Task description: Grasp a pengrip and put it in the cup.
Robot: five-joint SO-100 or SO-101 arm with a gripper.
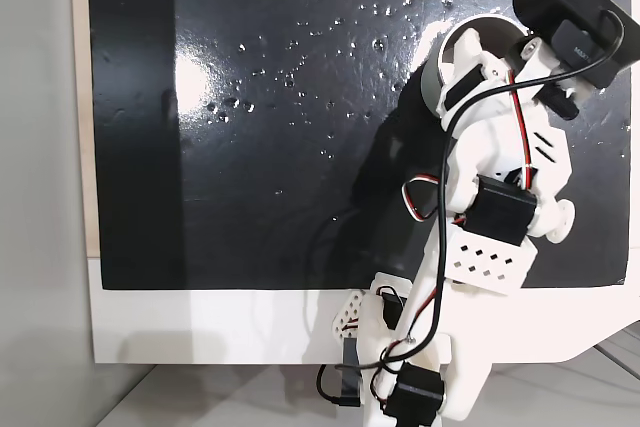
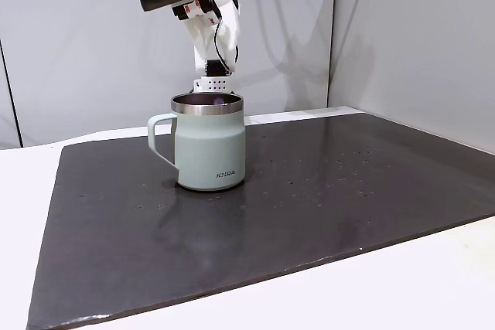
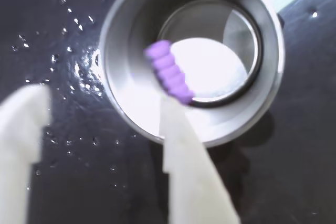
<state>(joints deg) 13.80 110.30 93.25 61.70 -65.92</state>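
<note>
- 2 white fingers of the gripper (image 3: 100, 111) enter the wrist view from below, spread wide apart with bare dark mat between them; the left one (image 3: 21, 145) sits near the left edge, the right one (image 3: 189, 171) rises from the bottom centre
- 1 light-purple ridged pengrip (image 3: 169, 72) shows blurred in the wrist view, slanting from upper left to lower right just above the tip of the right finger; whether it touches that tip cannot be told; the left finger is well apart from it, so nothing is pinched between the 2
- the pengrip lies within the outline of the cup's mouth in the wrist view, over the near-left part of the opening
- the cup (image 3: 126, 114) is seen from straight above in the wrist view, its silvery rim round and its bright pale bottom showing inside
- in a fixed view from the side, the cup (image 2: 209, 148) is a pale mug with a shiny metal rim, standing upright on the dark mat (image 2: 348, 191), handle to the left; a faint purple tint shows just inside the rim
- the white arm (image 2: 216, 28) with a black camera on it hangs above and behind the cup in that view
- in a fixed view from above, the arm (image 1: 500, 147) covers much of the cup (image 1: 445, 52) near the mat's upper right; the mat (image 1: 250, 147) is speckled with small shiny spots
</note>
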